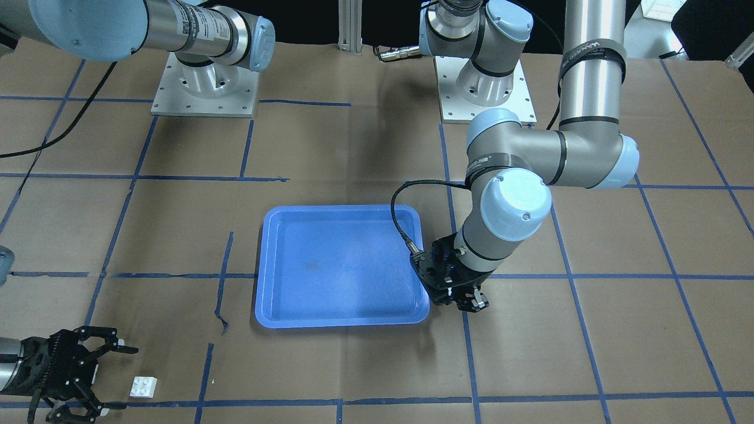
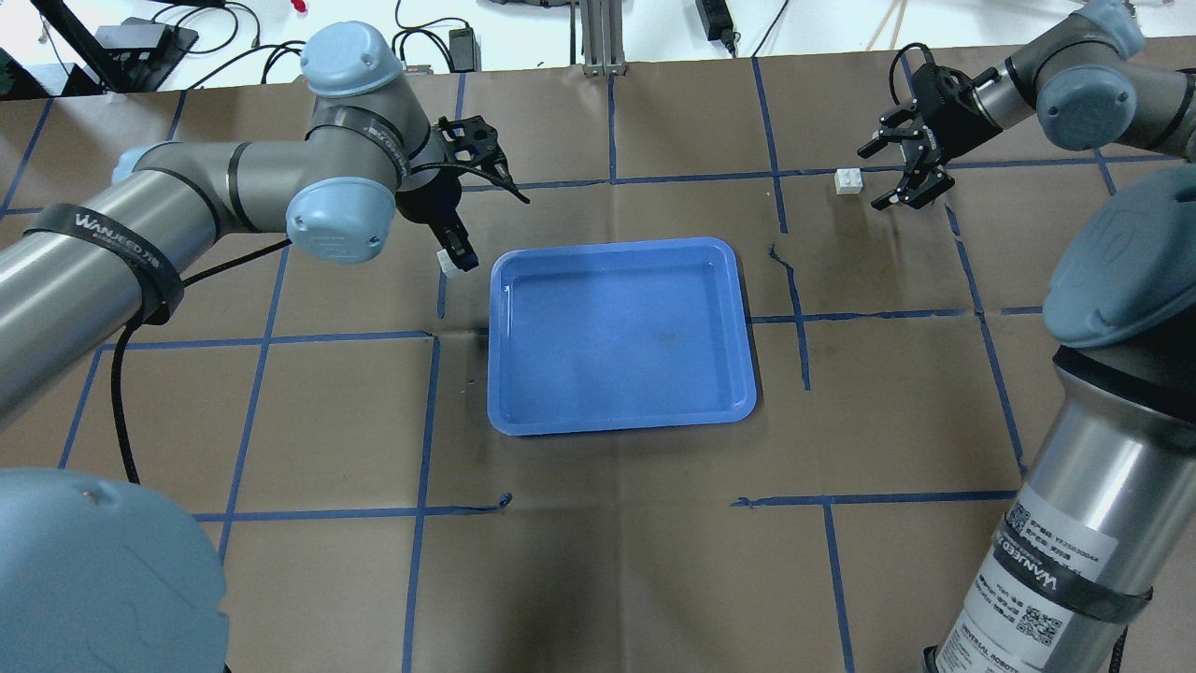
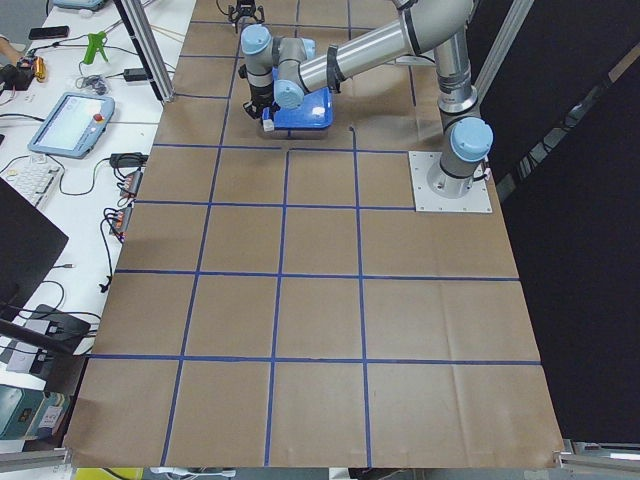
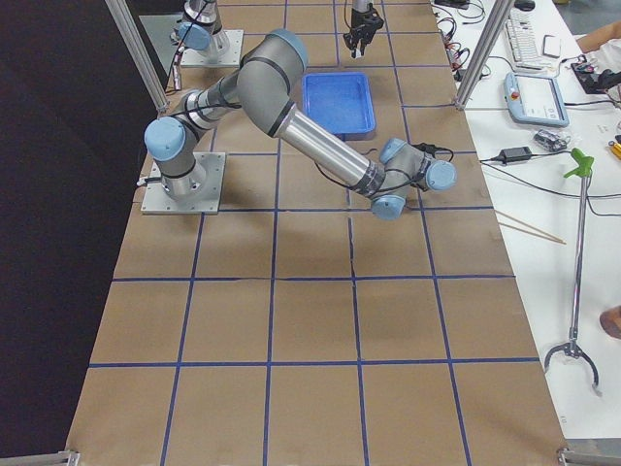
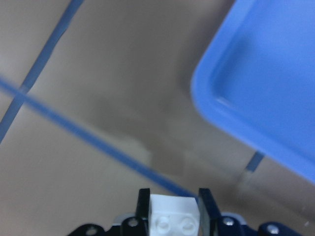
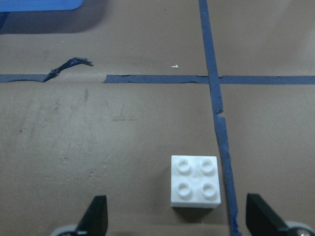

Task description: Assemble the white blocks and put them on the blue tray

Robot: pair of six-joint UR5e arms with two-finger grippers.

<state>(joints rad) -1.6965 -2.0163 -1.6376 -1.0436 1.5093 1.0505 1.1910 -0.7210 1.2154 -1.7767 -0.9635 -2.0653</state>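
Note:
My left gripper hangs just off the far left corner of the blue tray, low over the table. In the left wrist view it is shut on a white block, studs showing between the fingers, with the tray's corner ahead. The second white block sits on the table at the far right. My right gripper is open beside it, apart from it. In the right wrist view that block lies between the spread fingers.
The tray has nothing in it. Blue tape lines grid the brown paper table cover, with a torn strip near the right gripper. The second block lies close to the table's far edge. Both arm bases stand at the robot's side.

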